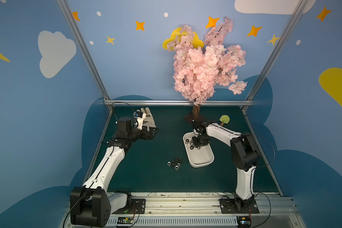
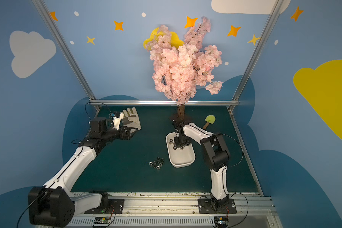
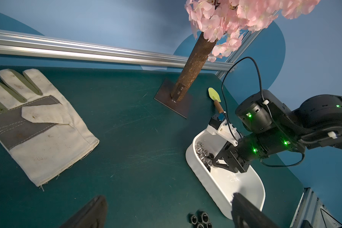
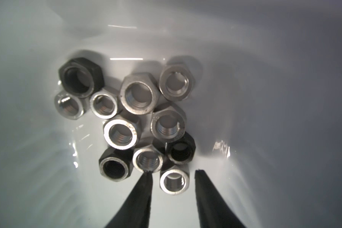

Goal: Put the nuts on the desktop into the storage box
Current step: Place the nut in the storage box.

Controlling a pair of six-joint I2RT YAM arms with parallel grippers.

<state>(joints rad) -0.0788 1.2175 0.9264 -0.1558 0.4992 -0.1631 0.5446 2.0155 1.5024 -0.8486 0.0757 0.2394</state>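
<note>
top views: both show the desktop (image 1: 146, 183) bearing every item. the storage box (image 1: 201, 166) lies right of centre, lengthwise away from the robot, within the right arm's reach. the right gripper (image 4: 173, 172) hangs low inside the far half of the box, so a nut drops only a short way. its jaws stand partly apart and grip nothing; one silver nut (image 4: 174, 182) lies loose between the tips, touching neither. the left gripper (image 3: 169, 196) hovers fully spread and empty, clear of the work. a heap of nuts (image 4: 138, 118) occupies that half of the box. a cluster of nuts (image 1: 175, 162) waits on the desktop just beside the box, probably the next pick.
</note>
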